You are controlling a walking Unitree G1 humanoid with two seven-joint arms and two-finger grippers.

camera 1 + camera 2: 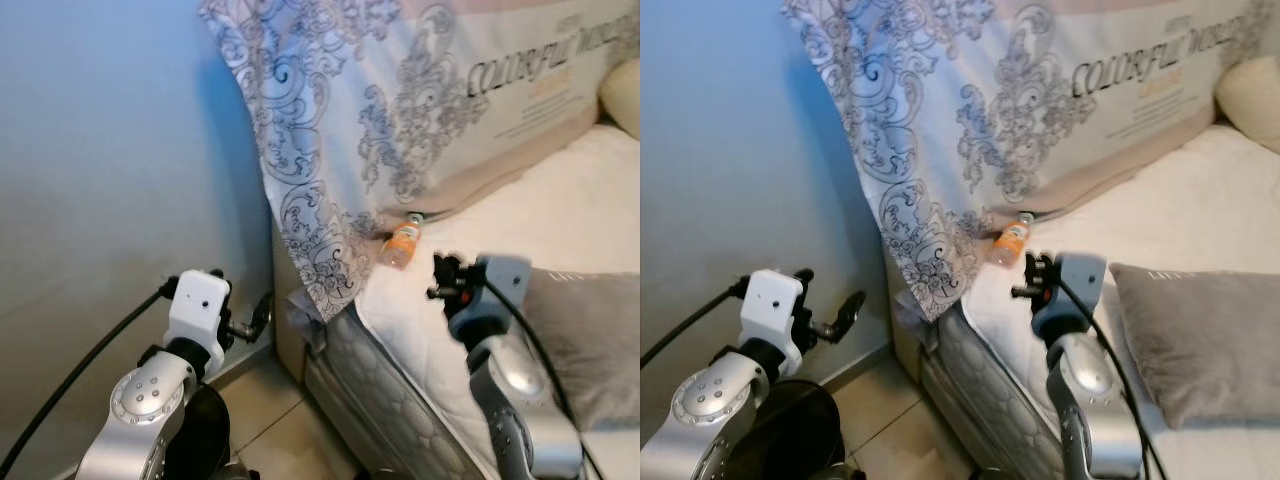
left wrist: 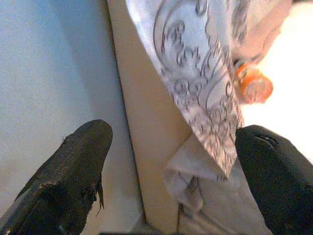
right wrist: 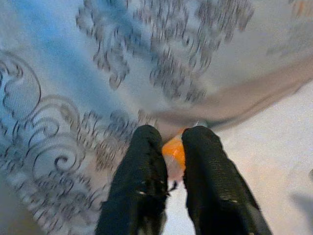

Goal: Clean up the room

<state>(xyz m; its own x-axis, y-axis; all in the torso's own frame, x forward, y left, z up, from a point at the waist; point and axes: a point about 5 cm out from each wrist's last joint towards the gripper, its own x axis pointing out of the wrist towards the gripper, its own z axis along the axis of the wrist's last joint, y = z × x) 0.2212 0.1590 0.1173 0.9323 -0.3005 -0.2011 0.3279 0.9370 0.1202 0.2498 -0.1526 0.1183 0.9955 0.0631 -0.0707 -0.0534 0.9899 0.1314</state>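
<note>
An orange bottle (image 1: pixel 403 243) lies on its side on the white bed (image 1: pixel 560 200), at the foot of a grey-patterned cloth (image 1: pixel 330 130) that hangs over the bed's corner. My right gripper (image 1: pixel 440 275) hovers just short of the bottle and points at it. Its fingers (image 3: pixel 146 166) are shut, with nothing between them, and the bottle (image 3: pixel 174 152) shows beyond their tips. My left gripper (image 1: pixel 255 320) is open, low beside the bed's corner near the wall. In the left wrist view the bottle (image 2: pixel 254 85) lies past the cloth's edge.
A grey pillow (image 1: pixel 590 340) lies on the bed to the right of my right arm. A cream cushion (image 1: pixel 625 95) sits at the far right. A blue-grey wall (image 1: pixel 100 150) stands on the left, with tiled floor (image 1: pixel 270 410) in the narrow gap beside the mattress side (image 1: pixel 400 410).
</note>
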